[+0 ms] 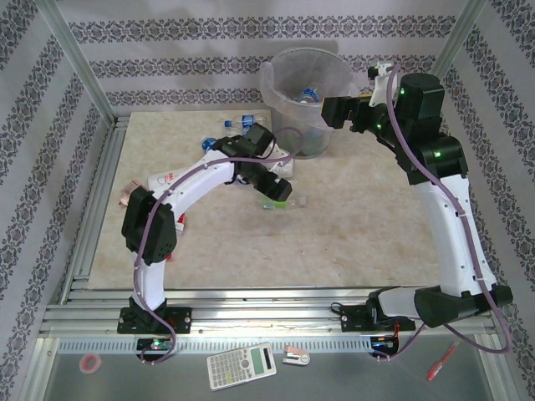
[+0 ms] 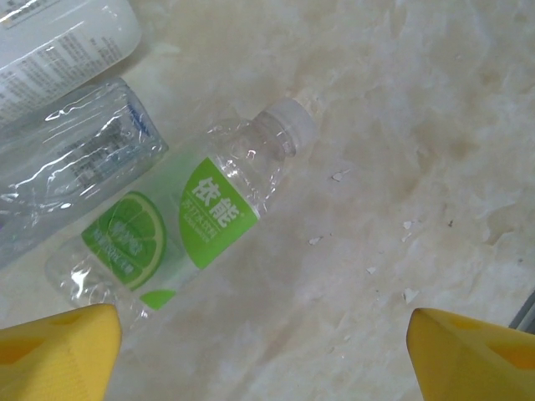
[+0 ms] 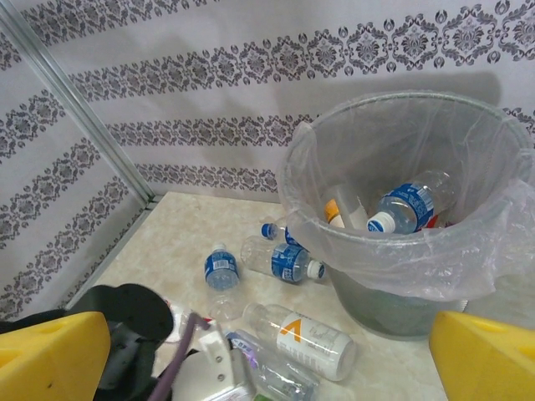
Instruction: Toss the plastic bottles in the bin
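**Operator:** Position of the bin (image 3: 376,305)?

**Technician:** It stands on the desk (image 2: 401,125) ahead of the right jaws, nearer the right-hand one. These jaws are spread wide and grip nothing. A blue-labelled bottle (image 3: 410,205) lies inside the bin.

**Operator:** Left jaws?

**Technician:** They are apart and grip nothing. A green-labelled bottle (image 2: 192,225) lies on the desk ahead of them, toward the left-hand one, just beside a crushed clear bottle (image 2: 75,159).

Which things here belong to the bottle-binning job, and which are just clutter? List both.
Job:
- green-labelled clear plastic bottle
- blue-labelled clear plastic bottle, lying by the bin
- white-labelled clear plastic bottle with an orange mark
- round grey mesh bin with a clear bag liner

Lying about:
- light grey pocket calculator
- pink tape ring
- red pen
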